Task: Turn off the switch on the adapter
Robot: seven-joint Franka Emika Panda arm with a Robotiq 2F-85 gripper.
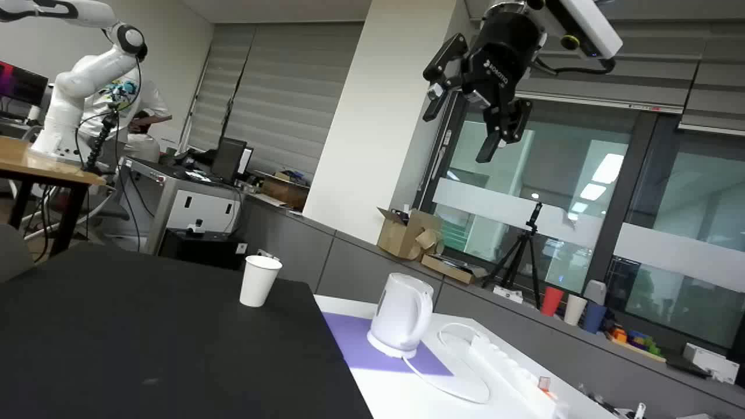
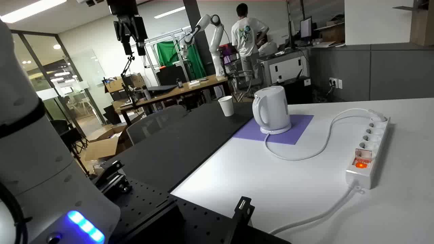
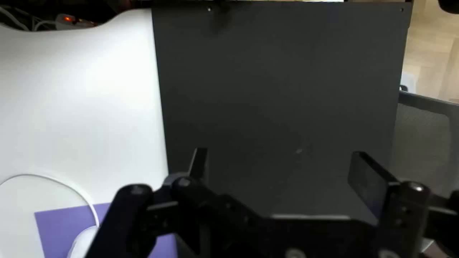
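Note:
The adapter is a long, low white power strip on the white table, seen in both exterior views [image 1: 505, 368] [image 2: 372, 144]. Its switch [image 2: 361, 165] glows orange at the end near the thick cord, with a raised clear flap [image 2: 363, 154] beside it. A white cable runs from the far end to the white jug [image 1: 398, 314] [image 2: 274, 106]. My gripper [image 1: 457, 132] [image 2: 134, 52] is open and empty, high above the black table and well apart from the adapter. The wrist view shows its spread fingers [image 3: 279, 157] over the black surface; the adapter on the table is out of that view.
The jug stands upright on a purple sheet [image 1: 346, 340] [image 2: 301, 125]. A white paper cup [image 1: 259, 282] [image 2: 226, 106] stands on the black table [image 3: 272, 89]. Black clamps [image 2: 244, 210] stick up near the robot's base. A window sill holds cups and boxes [image 1: 410, 233].

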